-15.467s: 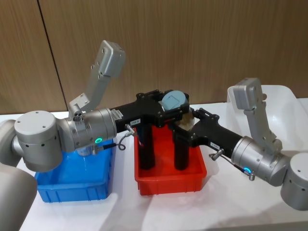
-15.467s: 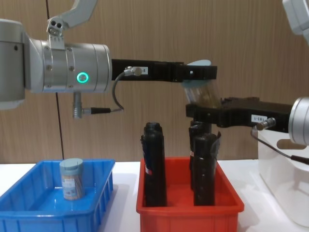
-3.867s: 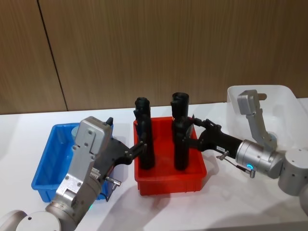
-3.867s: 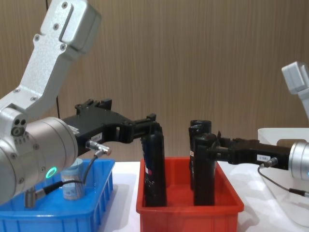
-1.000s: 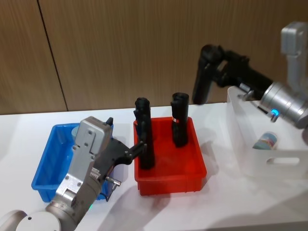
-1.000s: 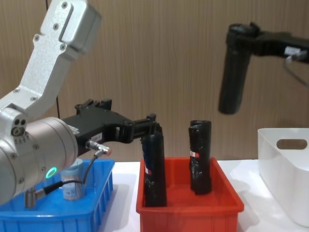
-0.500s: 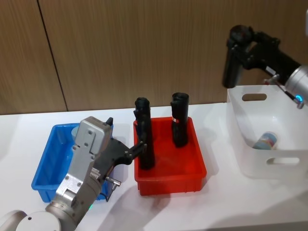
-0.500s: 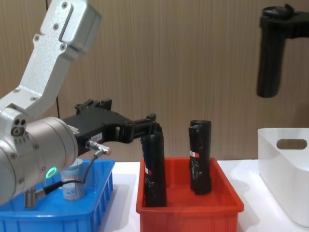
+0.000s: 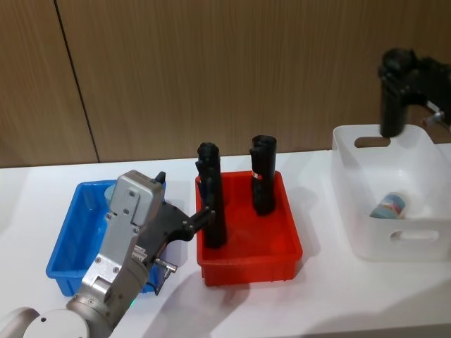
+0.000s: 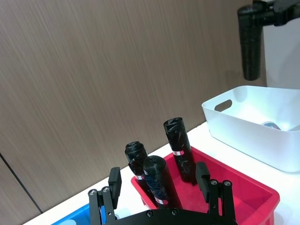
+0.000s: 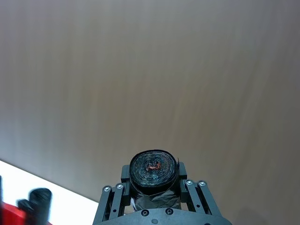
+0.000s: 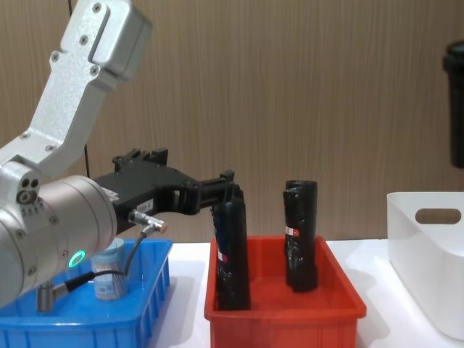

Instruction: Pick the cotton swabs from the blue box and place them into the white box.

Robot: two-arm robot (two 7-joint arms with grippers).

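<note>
1 cotton swab jar [image 9: 388, 206] in white box [image 9: 366, 243], 1 left in blue box [image 9: 67, 260]. My right gripper [image 9: 399, 76] clamps black cylinder [image 9: 392, 105] above white box; left gripper [image 9: 196, 220] open, idle.

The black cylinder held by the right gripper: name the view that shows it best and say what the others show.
The left wrist view: the black cylinder hangs upright, full length, in the right gripper above the white box. The head view also shows its length, smaller, near the edge. The right wrist view shows its end between the fingers. The chest view cuts it at the edge.
</note>
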